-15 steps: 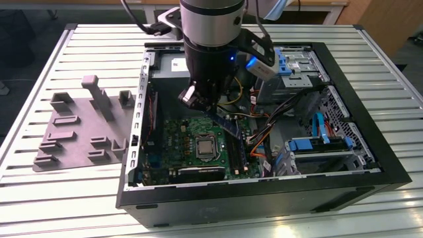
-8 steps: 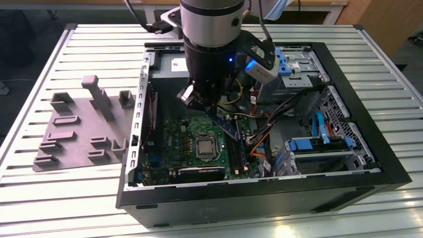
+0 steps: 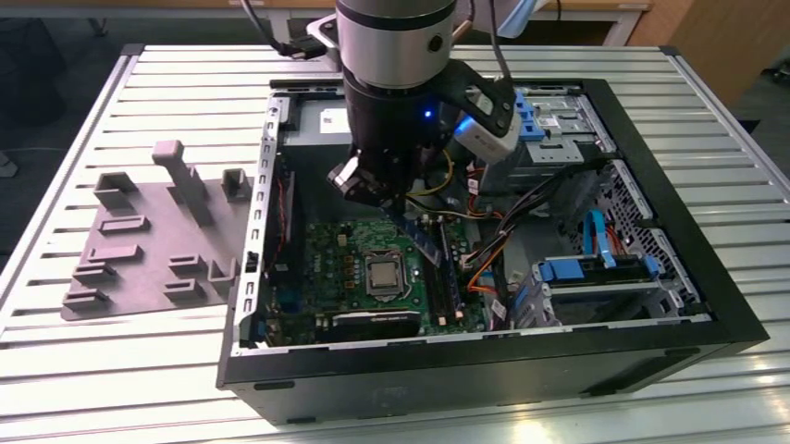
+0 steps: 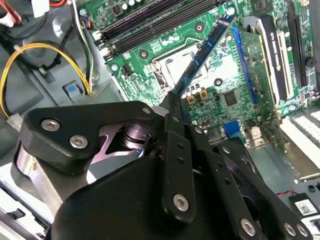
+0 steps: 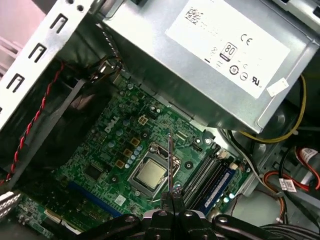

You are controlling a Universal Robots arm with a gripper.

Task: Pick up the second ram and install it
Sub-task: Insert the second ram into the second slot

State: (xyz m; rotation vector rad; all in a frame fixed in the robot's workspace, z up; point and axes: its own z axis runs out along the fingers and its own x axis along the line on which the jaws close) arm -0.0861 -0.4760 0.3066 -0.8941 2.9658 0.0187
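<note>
My gripper (image 3: 392, 205) hangs inside the open computer case (image 3: 691, 324), shut on the second ram (image 3: 420, 239). In the second wrist view the ram (image 4: 202, 55) is a long dark stick with a blue edge, slanting away from the black fingers (image 4: 172, 107) over the green motherboard (image 4: 225, 90). In the first wrist view the ram (image 5: 170, 160) shows edge-on above the processor socket (image 5: 150, 175), held at the gripper (image 5: 172, 199). The long black memory slots (image 5: 206, 176) lie just beside it. The ram looks held above the board, apart from the slots (image 4: 150, 22).
A silver power supply (image 5: 215, 60) fills the case's far end. Yellow and orange cables (image 4: 30, 55) run beside the board. Blue drive bays (image 3: 593, 273) stand at the exterior view's right. A card (image 4: 272, 50) stands upright on the board. A grey holder plate (image 3: 148, 245) lies outside the case.
</note>
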